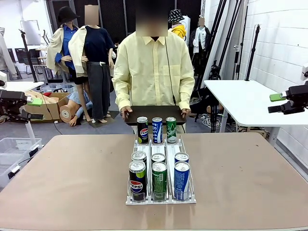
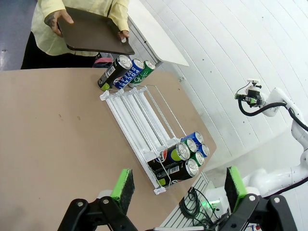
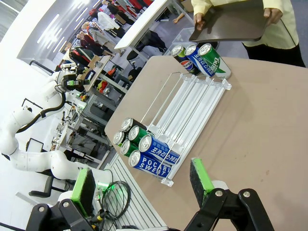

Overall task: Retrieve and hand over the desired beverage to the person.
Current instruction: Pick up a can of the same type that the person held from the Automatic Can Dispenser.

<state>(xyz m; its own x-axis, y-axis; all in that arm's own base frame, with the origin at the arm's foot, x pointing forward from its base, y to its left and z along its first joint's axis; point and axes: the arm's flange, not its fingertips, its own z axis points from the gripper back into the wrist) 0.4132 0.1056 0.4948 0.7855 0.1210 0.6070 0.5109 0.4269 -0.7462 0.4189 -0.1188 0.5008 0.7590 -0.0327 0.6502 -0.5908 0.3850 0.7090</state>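
Observation:
The person (image 1: pixel 154 62) in a pale-yellow shirt stands at the table's far side, holding a dark tray (image 1: pixel 154 114) with both hands. Beverage cans stand in a clear three-lane rack (image 1: pixel 161 199). At its far end are a black Pepsi (image 1: pixel 142 130), a blue Pocari Sweat (image 1: pixel 157 130) and a green can (image 1: pixel 171 130). Several more cans (image 1: pixel 159 174) crowd the near end. My left gripper (image 1: pixel 34 109) hangs open off the table's left side, and my right gripper (image 1: pixel 276 103) is open off its right side. Both are high and far from the cans, their green pads (image 2: pixel 123 190) (image 3: pixel 199 175) wide apart with nothing between them.
The brown table (image 1: pixel 72 173) is bare on both sides of the rack. A white table (image 1: pixel 240 96) stands at the back right, and a clear bin (image 1: pixel 14 149) sits on the floor at the left. Tripods and boxes stand farther back.

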